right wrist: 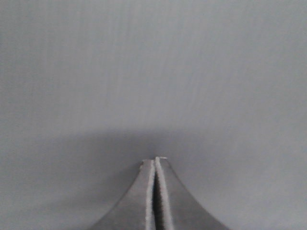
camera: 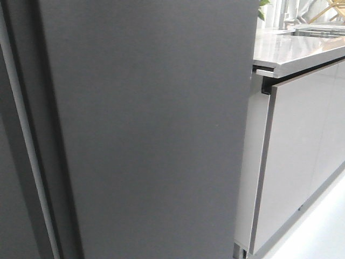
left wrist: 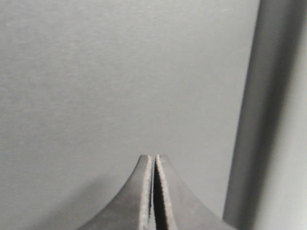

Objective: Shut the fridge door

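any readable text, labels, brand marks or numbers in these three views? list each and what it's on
None: no view shows any text.
Fridge door: plain matte dark grey, no logo, sticker or number.
Glossy cabinet fronts and countertop: bare, no markings.
Left gripper and right gripper: both shut against plain grey panel; no print on the fingers or the surface.
Background clutter beyond the countertop is too blurred to tell.

No text, label, brand, number or sign can be read anywhere.
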Controlling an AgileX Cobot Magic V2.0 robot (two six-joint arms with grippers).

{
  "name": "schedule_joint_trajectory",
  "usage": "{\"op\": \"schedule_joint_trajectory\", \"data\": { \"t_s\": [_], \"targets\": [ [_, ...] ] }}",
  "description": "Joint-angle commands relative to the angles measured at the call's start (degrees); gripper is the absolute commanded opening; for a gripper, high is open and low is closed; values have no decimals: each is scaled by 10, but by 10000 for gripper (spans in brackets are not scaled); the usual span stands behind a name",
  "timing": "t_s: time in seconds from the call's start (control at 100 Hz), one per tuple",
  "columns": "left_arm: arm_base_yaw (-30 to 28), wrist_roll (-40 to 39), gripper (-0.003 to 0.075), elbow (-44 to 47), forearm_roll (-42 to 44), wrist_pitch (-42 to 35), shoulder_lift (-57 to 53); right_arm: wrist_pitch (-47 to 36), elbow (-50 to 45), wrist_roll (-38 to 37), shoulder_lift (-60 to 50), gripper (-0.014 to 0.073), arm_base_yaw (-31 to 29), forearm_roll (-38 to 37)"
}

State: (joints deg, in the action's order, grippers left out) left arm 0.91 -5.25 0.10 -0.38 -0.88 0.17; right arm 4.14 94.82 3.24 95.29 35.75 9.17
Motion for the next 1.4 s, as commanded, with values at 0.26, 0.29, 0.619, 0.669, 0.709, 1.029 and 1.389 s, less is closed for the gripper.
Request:
{"op": "schedule_joint_trajectory", "data": {
  "t_s": [0.26,0.29,0.619,0.669,0.709,1.029,1.389],
  "targets": [
    [5,-2,-21,16,-1,-44,11,-38,28,1,-14,-76,-12,-21],
    [5,-2,-21,16,-1,-44,11,-32,28,1,-14,-76,-14,-25],
    [5,-2,-21,16,-1,-44,11,-41,-62,1,-98,-76,-70,-33],
    [5,-2,-21,16,-1,-44,11,-58,-85,1,-117,-76,-80,-33],
    [5,-2,-20,16,-1,-44,11,-73,-110,1,-139,-76,-93,-33],
    [5,-2,-21,16,-1,-44,11,-101,-294,1,-281,-76,-175,-33],
    [5,-2,-21,16,-1,-44,11,-119,-484,1,-474,-76,-279,-33]
  ]
}}
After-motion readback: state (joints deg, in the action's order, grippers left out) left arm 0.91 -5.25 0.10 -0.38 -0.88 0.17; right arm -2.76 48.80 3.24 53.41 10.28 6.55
